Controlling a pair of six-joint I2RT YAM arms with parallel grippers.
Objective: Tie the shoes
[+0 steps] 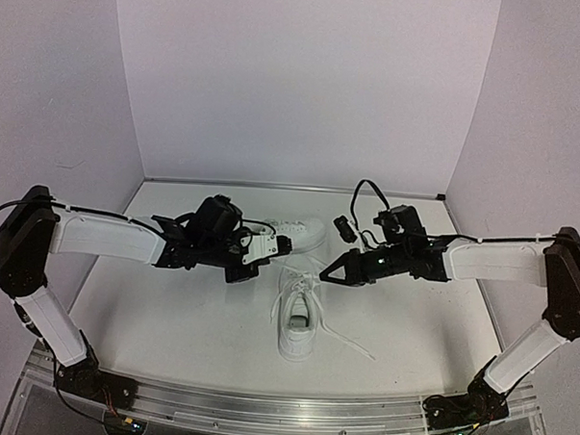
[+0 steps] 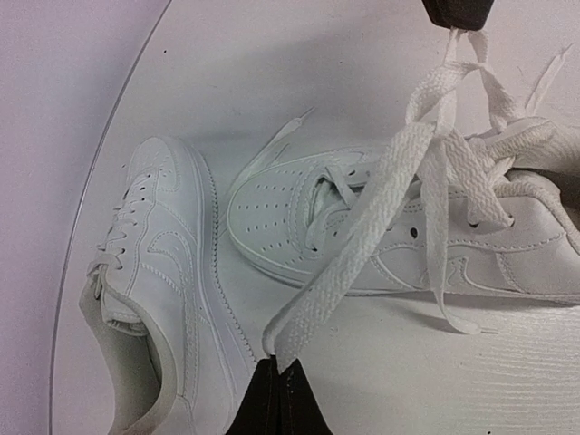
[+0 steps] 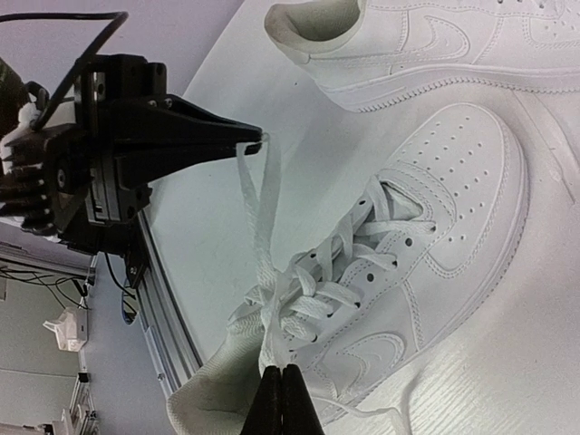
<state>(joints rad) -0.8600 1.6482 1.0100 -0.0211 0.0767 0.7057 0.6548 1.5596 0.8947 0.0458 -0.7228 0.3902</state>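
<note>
- Top view: the left hand (image 1: 281, 246) and right hand (image 1: 326, 276) are both pinched shut. Their tips sit close together over the laced part of the near sneaker (image 1: 298, 324), which is all-white, low-top and leather-look.
- The near sneaker stands mid-way on the white surface (image 1: 170, 309), heel end towards the arm bases. The far sneaker (image 1: 294, 234), its twin, lies just behind it, apparently tipped on its side.
- Left wrist view: the left hand (image 2: 272, 399) is clamped on a flat white lace (image 2: 362, 245) that runs diagonally up to the eyelets. The right hand (image 2: 458, 11), at the top edge, holds the other strands. The strands cross above the tongue of the near sneaker (image 2: 272, 217). The far sneaker (image 2: 163, 299) is beside its toe and not touching it.
- Right wrist view: the right hand (image 3: 283, 399) is closed on the lace (image 3: 263, 208) just above the collar. The left hand (image 3: 249, 138) pinches the top of a folded lace loop.
- Judgement: the step is drawing the crossing snug.
- To do it well, pull the two held parts apart evenly and low, so the sneaker neither lifts nor skids.
- Keep both pinches firm, since flat lace slips.
- Stop once the crossing seats on the tongue.
</note>
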